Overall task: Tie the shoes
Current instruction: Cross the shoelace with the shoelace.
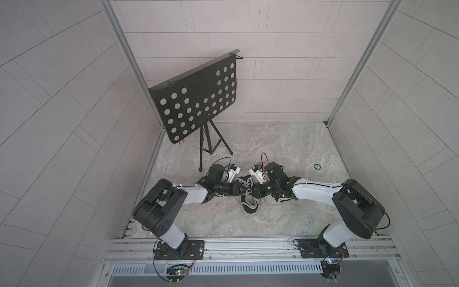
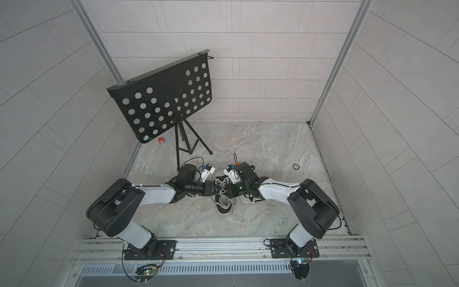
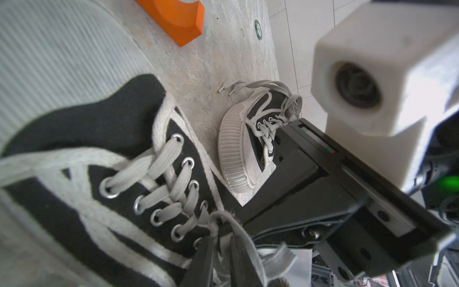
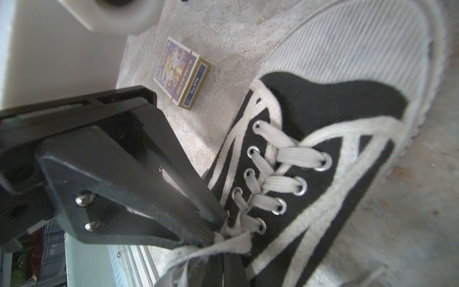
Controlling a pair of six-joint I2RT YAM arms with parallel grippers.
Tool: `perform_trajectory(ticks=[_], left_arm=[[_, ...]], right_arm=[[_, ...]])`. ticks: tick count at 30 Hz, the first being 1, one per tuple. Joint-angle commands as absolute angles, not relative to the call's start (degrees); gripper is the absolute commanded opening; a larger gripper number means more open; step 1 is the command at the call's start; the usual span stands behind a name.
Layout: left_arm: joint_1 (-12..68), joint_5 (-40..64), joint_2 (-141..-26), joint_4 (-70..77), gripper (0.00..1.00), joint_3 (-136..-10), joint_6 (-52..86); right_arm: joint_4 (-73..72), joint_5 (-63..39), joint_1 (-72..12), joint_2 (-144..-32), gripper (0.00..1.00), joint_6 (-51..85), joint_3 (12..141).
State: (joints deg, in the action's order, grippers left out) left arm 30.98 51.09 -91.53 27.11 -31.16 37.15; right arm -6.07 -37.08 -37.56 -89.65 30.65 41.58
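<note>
The shoes are black canvas sneakers with off-white soles. One shoe [image 1: 249, 207] [image 2: 224, 206] lies in the middle of the floor, between my two grippers. The other shoe [image 1: 272, 198] [image 3: 244, 151] lies beside it, partly under my right arm. My left gripper [image 1: 242, 191] [image 3: 221, 237] sits at the top eyelets of the middle shoe [image 3: 82, 159], its fingers pinched on a whitish lace [image 3: 244, 238]. My right gripper [image 1: 252, 191] [image 4: 224, 254] faces it from the other side, shut, with a lace strand [image 4: 198, 251] pulled out from the knot at its tips.
A black perforated music stand [image 1: 196, 99] on a tripod stands at the back left, with a small red item [image 1: 181, 142] under it. A small card box [image 4: 181, 74], an orange block [image 3: 178, 20] and a round floor fitting [image 1: 317, 166] lie on the floor. Tiled walls enclose three sides.
</note>
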Motion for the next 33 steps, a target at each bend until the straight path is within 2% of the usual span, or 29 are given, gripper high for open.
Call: perform_trajectory(ticks=[1, 8, 11, 22, 28, 33], left_arm=[[31.64, 51.79, -91.83, 28.39, 0.14, -30.76, 36.57], [31.64, 50.79, -90.52, 28.19, 0.01, -30.25, 36.47], [31.64, 48.70, -89.02, 27.45, 0.00, -29.97, 36.64], [31.56, 43.42, -87.32, 28.78, 0.00, -28.31, 39.17], [31.49, 43.46, -87.82, 30.43, 0.00, -27.86, 40.34], [31.53, 43.42, -87.65, 30.56, 0.00, -27.67, 40.60]], right_arm=[[-7.09, -37.49, -37.93, -89.74, 0.00, 29.36, 43.15], [-4.11, -34.65, -37.82, -88.36, 0.00, 27.59, 43.59], [-1.04, -32.22, -37.67, -85.94, 0.01, 26.07, 43.07], [0.71, -26.54, -36.06, -73.55, 0.40, 28.10, 36.65], [-2.94, -30.03, -37.32, -75.12, 0.48, 29.96, 37.29], [-4.50, -30.78, -39.02, -78.62, 0.51, 29.97, 39.39]])
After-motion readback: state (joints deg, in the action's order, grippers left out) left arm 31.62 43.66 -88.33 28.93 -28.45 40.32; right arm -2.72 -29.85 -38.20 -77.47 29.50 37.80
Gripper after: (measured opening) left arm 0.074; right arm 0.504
